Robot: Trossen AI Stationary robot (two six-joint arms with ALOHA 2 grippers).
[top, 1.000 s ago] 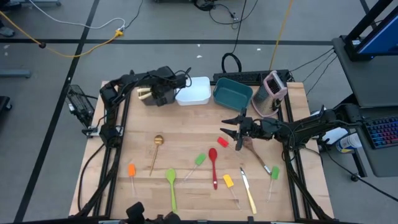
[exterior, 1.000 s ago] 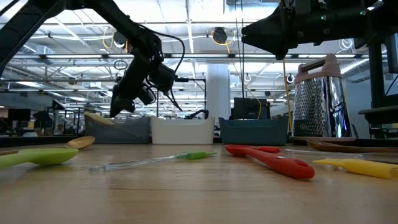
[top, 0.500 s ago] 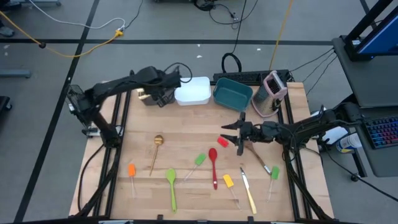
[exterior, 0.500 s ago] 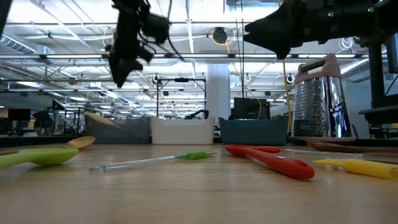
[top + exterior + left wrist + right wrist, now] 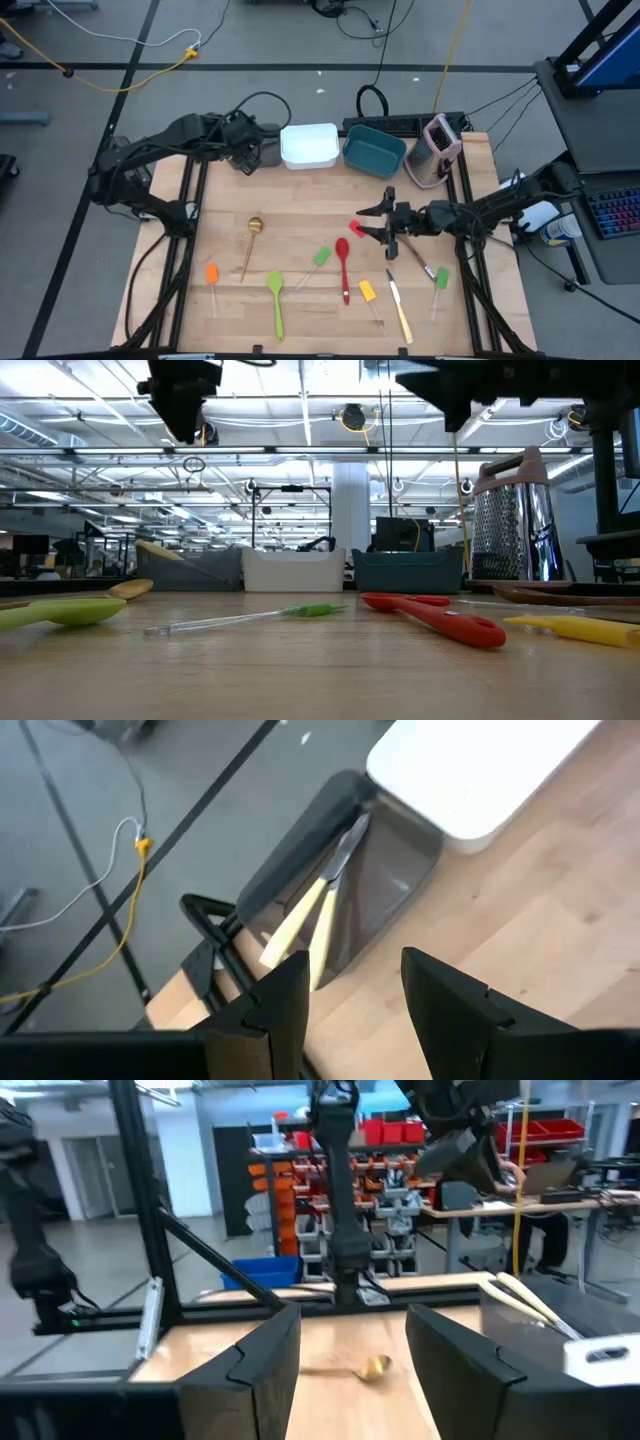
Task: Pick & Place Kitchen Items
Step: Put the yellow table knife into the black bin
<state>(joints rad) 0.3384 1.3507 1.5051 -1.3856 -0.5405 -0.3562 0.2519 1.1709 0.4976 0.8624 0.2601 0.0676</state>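
Your left claw (image 5: 243,160) hung released above the dark rectangular tub (image 5: 385,870) at the tabletop's far left corner, where two cream-handled knives (image 5: 305,925) lay. Your right claw (image 5: 372,222) hovered empty and spread over the red-headed clear spatula (image 5: 358,229) mid-tabletop, likely lining up a pick.

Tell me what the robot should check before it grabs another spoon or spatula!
1. Left gripper empty, fingers apart: ok.
2. Two cream-handled knives already lying in the dark grey tub: ok.
3. Right gripper open, holding nothing, above the board near the red-headed spatula: ok.
4. Red spoon lying apart from the green-headed spatula: ok.
5. Gold spoon lying alone, nothing touching it: ok.
6. Wooden spoon free to lift: cannot tell, the right arm partly covers it.
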